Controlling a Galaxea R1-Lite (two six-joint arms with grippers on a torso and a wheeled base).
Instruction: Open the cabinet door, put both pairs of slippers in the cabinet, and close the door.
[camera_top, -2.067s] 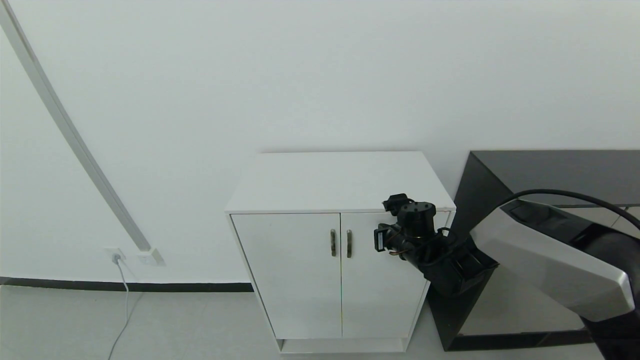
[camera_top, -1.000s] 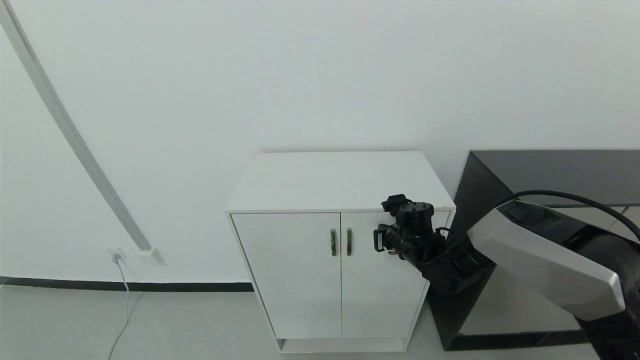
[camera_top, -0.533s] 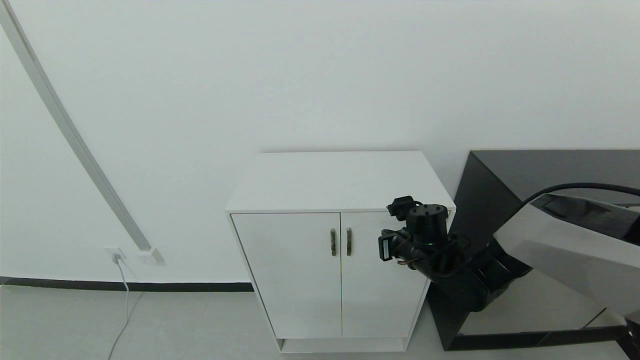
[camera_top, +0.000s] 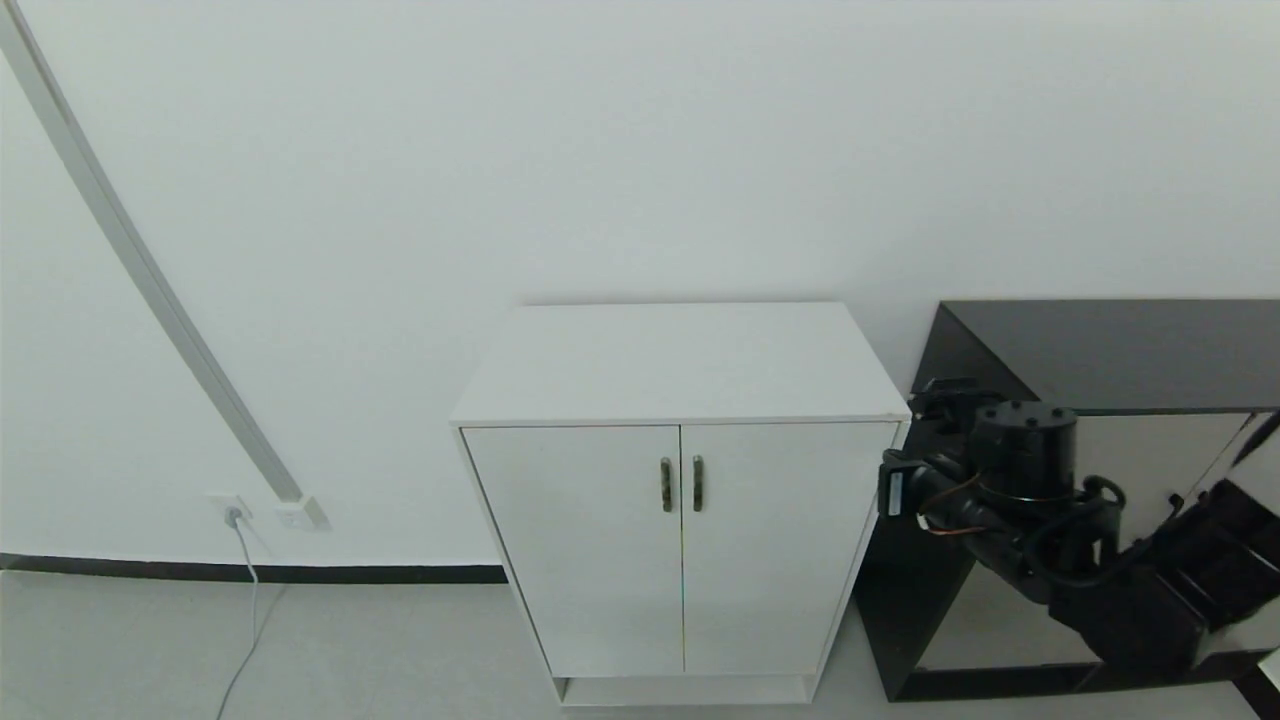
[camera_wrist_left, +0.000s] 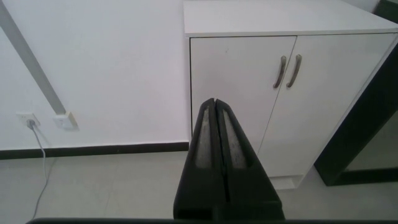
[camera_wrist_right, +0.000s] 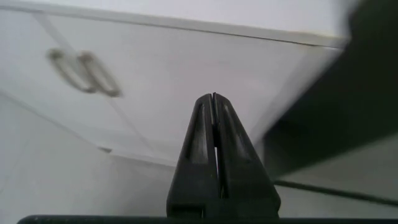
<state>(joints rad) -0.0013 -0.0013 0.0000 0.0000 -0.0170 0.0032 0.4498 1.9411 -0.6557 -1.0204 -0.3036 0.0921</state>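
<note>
Right gripper (camera_wrist_right: 214, 97) pulled right, off flat white cabinet (camera_top: 680, 365); it and left gripper (camera_wrist_left: 215, 101) pinched closed.

The pale grey floor (camera_top: 400, 640) carries a white two-door wooden cabinet (camera_top: 600, 560) (both doors closed) set against the wall; a glossy black low unit (camera_top: 1100, 350) stands just beside it on the right, and a thin white cable (camera_top: 252, 620) trails down onto the floor

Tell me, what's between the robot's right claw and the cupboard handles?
Just bare white door. In the right wrist view, the shut right gripper points toward the cabinet's right door, and nothing sits between it and the handles.
</note>
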